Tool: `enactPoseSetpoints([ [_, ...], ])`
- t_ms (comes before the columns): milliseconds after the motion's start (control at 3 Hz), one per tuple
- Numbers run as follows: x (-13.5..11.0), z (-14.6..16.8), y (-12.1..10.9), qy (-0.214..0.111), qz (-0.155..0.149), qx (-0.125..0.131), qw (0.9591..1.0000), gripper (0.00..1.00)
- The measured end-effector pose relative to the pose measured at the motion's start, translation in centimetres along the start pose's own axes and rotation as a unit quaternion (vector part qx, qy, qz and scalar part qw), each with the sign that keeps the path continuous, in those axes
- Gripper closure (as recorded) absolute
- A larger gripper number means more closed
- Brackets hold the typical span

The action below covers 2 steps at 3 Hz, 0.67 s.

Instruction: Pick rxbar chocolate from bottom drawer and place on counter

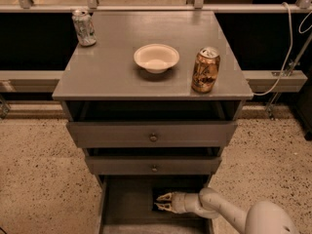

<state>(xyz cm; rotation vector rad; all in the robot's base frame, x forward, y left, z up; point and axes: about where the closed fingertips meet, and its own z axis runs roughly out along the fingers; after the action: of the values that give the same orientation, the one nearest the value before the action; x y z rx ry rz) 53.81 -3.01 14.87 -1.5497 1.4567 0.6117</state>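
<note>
The bottom drawer [122,204] is pulled out at the foot of the cabinet, showing its flat grey floor. My gripper [162,203] is low inside it, right of the middle, with the arm [219,211] coming in from the lower right. A small dark flat shape, which looks like the rxbar chocolate [161,193], lies right at the gripper's tip and is partly hidden by it. It is not held. The counter [112,67] is the grey cabinet top above.
On the counter stand a white bowl [156,57] in the middle, a gold-brown can [205,69] at the right front and a pale can [84,27] at the back left. Two knobbed drawers [153,137] overhang the bottom one. Speckled floor lies on both sides.
</note>
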Motion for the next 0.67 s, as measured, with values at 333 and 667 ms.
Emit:
enactPoseSetpoints([
  [333, 0.03, 0.12, 0.67, 0.009, -0.008, -0.005, 0.9999, 0.01],
  [667, -0.16, 0.31, 1.18, 0.015, -0.013, -0.013, 0.9997, 0.0],
])
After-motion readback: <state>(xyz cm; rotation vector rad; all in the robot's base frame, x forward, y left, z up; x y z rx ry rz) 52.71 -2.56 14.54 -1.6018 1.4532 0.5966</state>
